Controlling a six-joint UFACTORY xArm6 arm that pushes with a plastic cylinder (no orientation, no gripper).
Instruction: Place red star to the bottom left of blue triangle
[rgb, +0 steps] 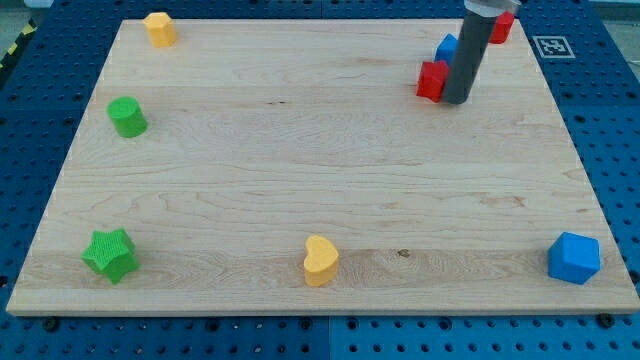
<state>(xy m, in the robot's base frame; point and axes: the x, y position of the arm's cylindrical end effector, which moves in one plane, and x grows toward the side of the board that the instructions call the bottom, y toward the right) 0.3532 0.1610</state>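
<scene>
On a pale, fine-grained wooden bench (300, 170), my tip (456, 100), the end of a smooth dark rod with no jaws to open or close, rests just beside the red star (431, 80) on its right. The blue triangle (447, 47), partly hidden, sits up-right of the star.

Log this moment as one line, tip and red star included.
my tip: right of red star, seemingly touching | blue triangle: above star, partly hidden | placement: star lower left of triangle
</scene>
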